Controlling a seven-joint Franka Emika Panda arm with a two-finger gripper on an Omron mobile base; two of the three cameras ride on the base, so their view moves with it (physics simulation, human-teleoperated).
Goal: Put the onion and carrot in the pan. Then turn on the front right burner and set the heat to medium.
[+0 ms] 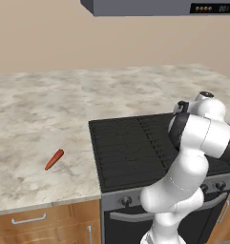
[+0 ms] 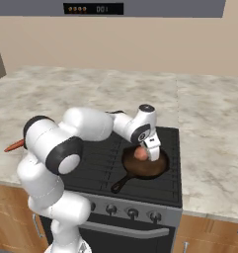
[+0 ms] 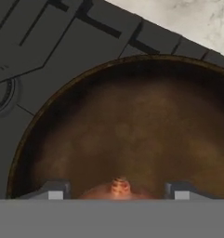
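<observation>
carrot (image 1: pixel 54 159) alone on open counter (image 1: pixel 35 109), arm (image 1: pixel 193 157) overhanging cooktop (image 1: pixel 130 147)

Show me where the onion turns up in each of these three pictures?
Left base view: I can't find it; the white arm stands over the right of the cooktop.
Right base view: onion at the gripper, over the pan, right of centre.
Hand view: onion at the bottom centre, between the fingertips, pan beneath.
Shared landmark: the black cooktop.
</observation>
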